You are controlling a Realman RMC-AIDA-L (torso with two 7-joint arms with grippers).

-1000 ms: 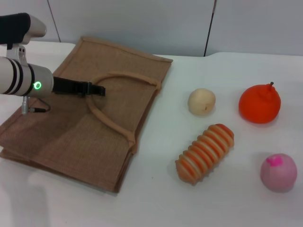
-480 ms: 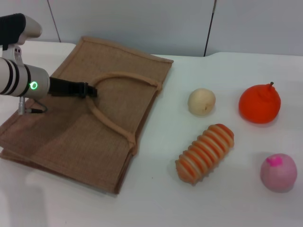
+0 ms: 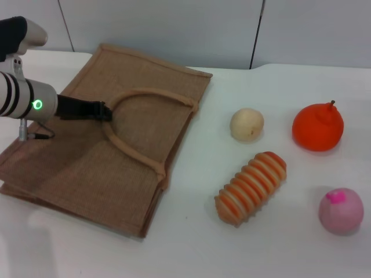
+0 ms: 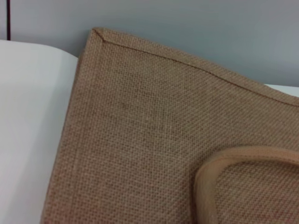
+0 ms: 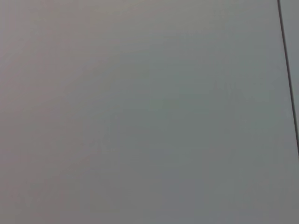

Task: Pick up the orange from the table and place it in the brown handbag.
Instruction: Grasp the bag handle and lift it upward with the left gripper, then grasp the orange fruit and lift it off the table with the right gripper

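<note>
The orange [image 3: 317,127] is bright orange-red with a dark stem nub and sits on the white table at the far right. The brown handbag [image 3: 87,156] lies flat on the left, and its woven cloth and part of a handle fill the left wrist view [image 4: 140,140]. Its looping handle [image 3: 139,92] rests on top of it. My left gripper [image 3: 103,111] reaches in from the left, low over the bag, with its dark tip at the left bend of the handle. The right gripper is out of view; the right wrist view shows only a grey wall.
A beige ball [image 3: 247,124] lies between the bag and the orange. A ribbed orange-and-cream oblong [image 3: 250,187] lies in front of it. A pink ball [image 3: 341,211] sits at the near right. The white table [image 3: 191,249] meets a grey wall behind.
My left gripper has moved only slightly to the left, still at the handle loop's left bend. The fruits have not moved.
</note>
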